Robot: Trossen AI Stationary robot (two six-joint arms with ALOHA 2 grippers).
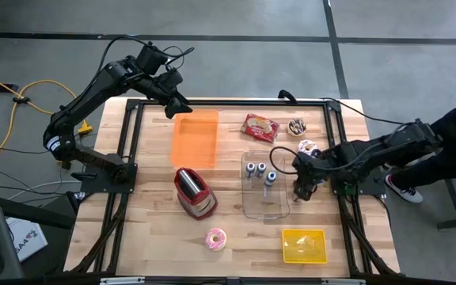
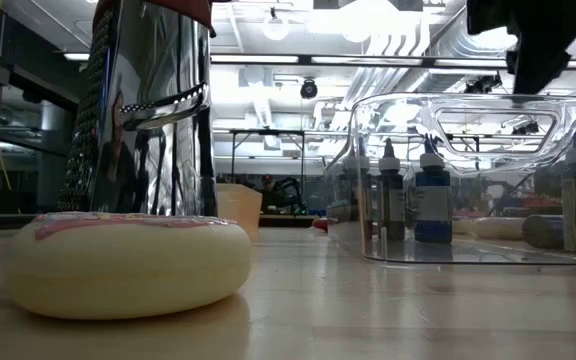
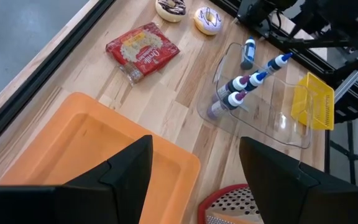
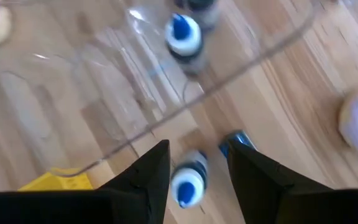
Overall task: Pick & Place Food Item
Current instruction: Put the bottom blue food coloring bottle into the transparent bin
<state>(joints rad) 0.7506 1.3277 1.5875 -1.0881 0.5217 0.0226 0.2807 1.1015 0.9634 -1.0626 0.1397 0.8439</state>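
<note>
My right gripper (image 4: pixel 194 180) hovers part open above a blue-capped bottle (image 4: pixel 187 183) at centre-right, beside the clear bin (image 1: pixel 264 207), probably for dropping in. Left gripper (image 1: pixel 172 99) waits wide over the orange tray (image 1: pixel 194 138), upper left.

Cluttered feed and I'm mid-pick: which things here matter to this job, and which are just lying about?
In the job: right hand, part open above a blue-capped bottle; clear bin.
Lying about: orange tray, red snack packet, pink doughnut, yellow basket; idle left hand.
</note>
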